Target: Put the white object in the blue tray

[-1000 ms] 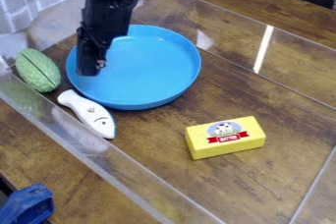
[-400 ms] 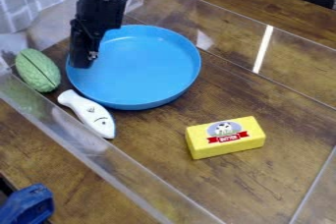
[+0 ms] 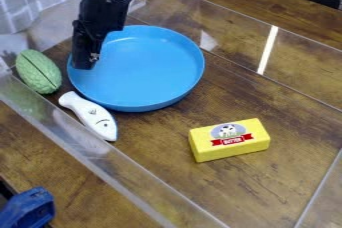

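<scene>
The white object [image 3: 88,115], a small fish-shaped toy with dark marks, lies on the wooden table just off the front left rim of the blue tray [image 3: 154,72]. The tray is a wide round shallow dish and nothing lies in it. My black gripper [image 3: 84,63] points steeply down at the tray's left rim, to the right of the green oval. Its fingers are shut and hold nothing. The white object lies a short way in front of the fingertips, apart from them.
A green ribbed oval [image 3: 39,71] rests at the left, close beside the gripper. A yellow rectangular box [image 3: 229,139] lies at the front right. A clear panel edge runs along the table's front left. A blue item [image 3: 27,210] sits at the bottom left corner.
The gripper has shifted slightly left but is still over the tray's left rim. Nothing else moved.
</scene>
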`<state>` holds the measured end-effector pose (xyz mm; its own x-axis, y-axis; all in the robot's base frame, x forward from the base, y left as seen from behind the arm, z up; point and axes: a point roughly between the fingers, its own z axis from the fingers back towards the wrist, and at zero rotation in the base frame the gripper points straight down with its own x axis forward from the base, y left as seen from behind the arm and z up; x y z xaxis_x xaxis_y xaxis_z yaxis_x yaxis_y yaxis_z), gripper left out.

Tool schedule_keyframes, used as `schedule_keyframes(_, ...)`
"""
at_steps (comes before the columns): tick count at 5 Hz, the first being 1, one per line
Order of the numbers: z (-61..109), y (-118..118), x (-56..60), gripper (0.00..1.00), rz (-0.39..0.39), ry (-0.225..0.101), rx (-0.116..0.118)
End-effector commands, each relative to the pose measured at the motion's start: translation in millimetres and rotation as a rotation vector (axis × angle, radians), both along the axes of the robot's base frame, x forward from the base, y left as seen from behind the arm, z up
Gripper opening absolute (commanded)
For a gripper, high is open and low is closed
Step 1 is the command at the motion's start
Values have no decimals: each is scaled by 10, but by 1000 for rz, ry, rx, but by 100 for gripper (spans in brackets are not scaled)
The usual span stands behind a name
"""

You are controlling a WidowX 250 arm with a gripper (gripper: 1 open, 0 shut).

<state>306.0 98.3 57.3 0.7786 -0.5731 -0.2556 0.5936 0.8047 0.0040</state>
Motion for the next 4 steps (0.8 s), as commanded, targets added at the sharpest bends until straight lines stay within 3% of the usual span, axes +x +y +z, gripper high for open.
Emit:
schedule_keyframes(1,88,36,108,0,-13,-50,16)
schedule_keyframes(4,4,66,141,0,-59,-45,34)
